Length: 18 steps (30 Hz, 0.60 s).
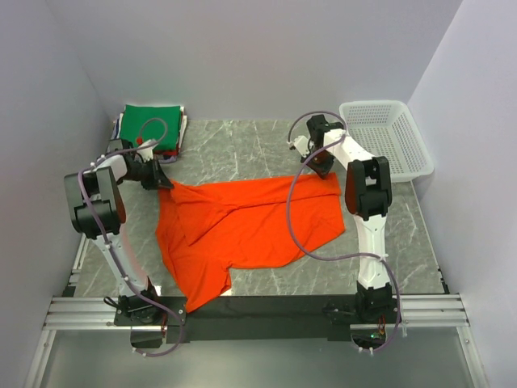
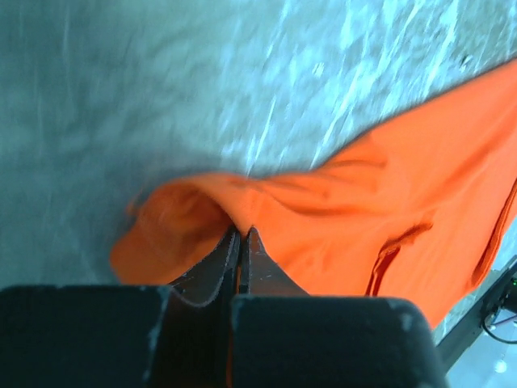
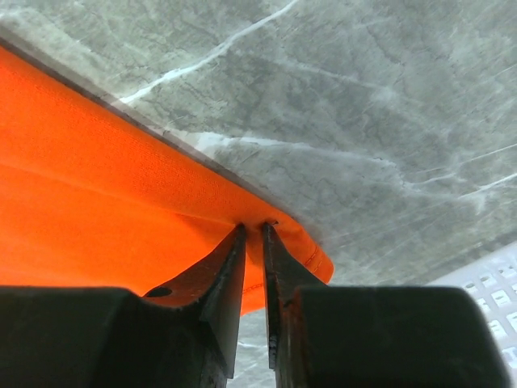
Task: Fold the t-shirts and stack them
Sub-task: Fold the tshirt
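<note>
The orange shirt (image 1: 242, 230) lies flat at centre, the left gripper (image 2: 242, 233) clamped on its 10 o'clock corner and the right gripper (image 3: 254, 228) nipping its 2 o'clock hem; next let go with the left and move it away, leaving the cloth on the table.

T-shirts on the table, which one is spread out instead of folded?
The orange t-shirt, lying open across the middle of the table. The green t-shirt sits folded at the far left.

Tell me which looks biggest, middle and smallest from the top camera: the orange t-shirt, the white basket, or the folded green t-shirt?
1. The orange t-shirt, spread out, is biggest by far.
2. The white basket comes next.
3. The green t-shirt, folded on its pile, looks smallest, though not far behind the basket.
</note>
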Motion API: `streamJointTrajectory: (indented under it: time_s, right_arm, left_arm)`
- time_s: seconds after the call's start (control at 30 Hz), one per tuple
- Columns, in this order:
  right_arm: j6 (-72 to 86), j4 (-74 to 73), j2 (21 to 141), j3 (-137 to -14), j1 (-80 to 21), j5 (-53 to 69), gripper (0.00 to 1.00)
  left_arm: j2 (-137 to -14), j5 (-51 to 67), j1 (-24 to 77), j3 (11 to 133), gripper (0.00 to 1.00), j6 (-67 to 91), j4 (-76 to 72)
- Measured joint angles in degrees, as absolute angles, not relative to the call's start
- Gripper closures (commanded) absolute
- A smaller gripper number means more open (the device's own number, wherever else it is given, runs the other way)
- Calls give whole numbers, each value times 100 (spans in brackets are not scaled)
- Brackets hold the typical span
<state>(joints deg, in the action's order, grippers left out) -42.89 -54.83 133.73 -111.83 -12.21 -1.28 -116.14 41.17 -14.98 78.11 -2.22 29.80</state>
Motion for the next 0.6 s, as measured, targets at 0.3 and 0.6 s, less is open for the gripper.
streamJointTrajectory:
  time_s: [0.3,0.6]
  right_arm:
    - [-4283,-5666,13517,-11402,-1267,-340,82]
    - [-4285,-5669,13522,-11410,-1278,-357,75]
  left_arm:
    - [-11089,3911,-2067,6768,99,-357,3013]
    - [-11148,3944,-2078,6984,61,-381,3037]
